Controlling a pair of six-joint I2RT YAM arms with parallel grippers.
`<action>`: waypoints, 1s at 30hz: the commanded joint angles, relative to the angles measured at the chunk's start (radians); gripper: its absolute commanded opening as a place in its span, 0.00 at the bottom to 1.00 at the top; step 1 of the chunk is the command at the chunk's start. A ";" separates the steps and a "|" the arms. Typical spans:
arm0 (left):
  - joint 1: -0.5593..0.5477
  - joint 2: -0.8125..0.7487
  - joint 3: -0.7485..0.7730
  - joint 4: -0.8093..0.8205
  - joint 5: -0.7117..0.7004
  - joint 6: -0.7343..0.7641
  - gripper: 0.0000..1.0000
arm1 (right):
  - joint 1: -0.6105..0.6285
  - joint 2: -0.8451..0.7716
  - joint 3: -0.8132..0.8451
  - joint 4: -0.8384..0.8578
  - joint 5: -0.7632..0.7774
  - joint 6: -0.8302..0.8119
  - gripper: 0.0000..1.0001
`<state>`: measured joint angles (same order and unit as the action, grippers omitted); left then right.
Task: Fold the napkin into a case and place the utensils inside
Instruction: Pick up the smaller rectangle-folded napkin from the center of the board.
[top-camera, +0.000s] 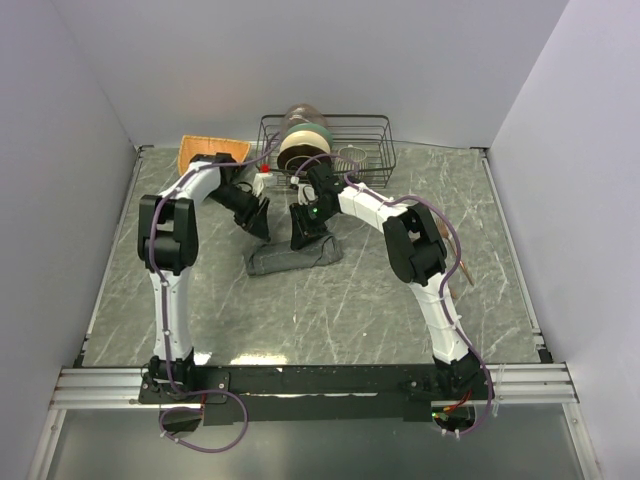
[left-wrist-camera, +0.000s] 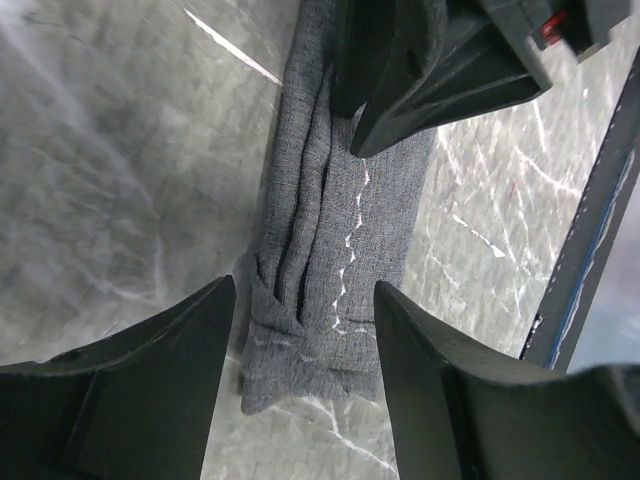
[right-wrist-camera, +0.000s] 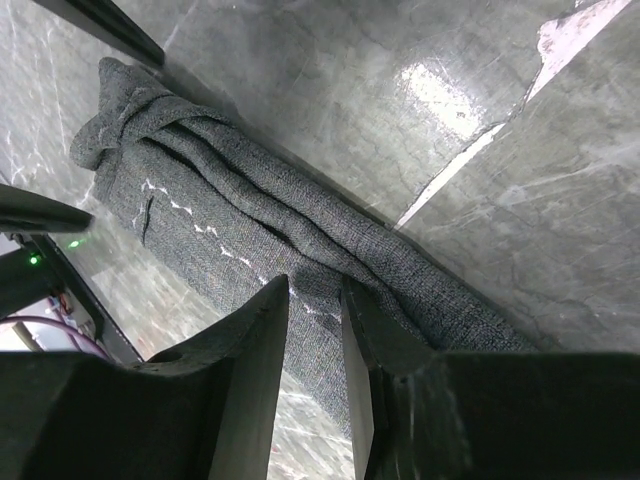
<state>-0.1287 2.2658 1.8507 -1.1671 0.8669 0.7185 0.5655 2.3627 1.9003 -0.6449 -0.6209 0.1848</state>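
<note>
Left gripper (left-wrist-camera: 305, 290) straddling napkin (left-wrist-camera: 312, 210) end, right gripper (right-wrist-camera: 312, 292) pinching

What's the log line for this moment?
napkin folded into narrow strip | left tool open over one end | right tool nearly shut, pinching it farther along

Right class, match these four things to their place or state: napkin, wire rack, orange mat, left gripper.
Things:
1. napkin
2. wire rack
3. orange mat
4. left gripper

Places or states:
A. back left corner of the table
B. folded into a long strip, mid-table
C. open, a finger on each side of the cloth
D. at the back, middle

Pairs: 1-B, 2-D, 3-A, 4-C
</note>
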 joint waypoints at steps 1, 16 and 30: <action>-0.021 0.015 -0.013 0.000 -0.034 0.044 0.62 | 0.004 0.024 0.005 0.034 0.087 -0.013 0.36; -0.058 0.112 0.009 -0.013 -0.009 0.027 0.53 | 0.002 0.027 -0.003 0.045 0.089 0.007 0.36; -0.068 0.071 -0.050 0.086 -0.049 0.021 0.12 | -0.003 0.012 -0.007 0.060 0.055 0.033 0.38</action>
<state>-0.1802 2.3543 1.8297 -1.1450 0.8532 0.7116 0.5655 2.3627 1.8980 -0.6289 -0.6125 0.2203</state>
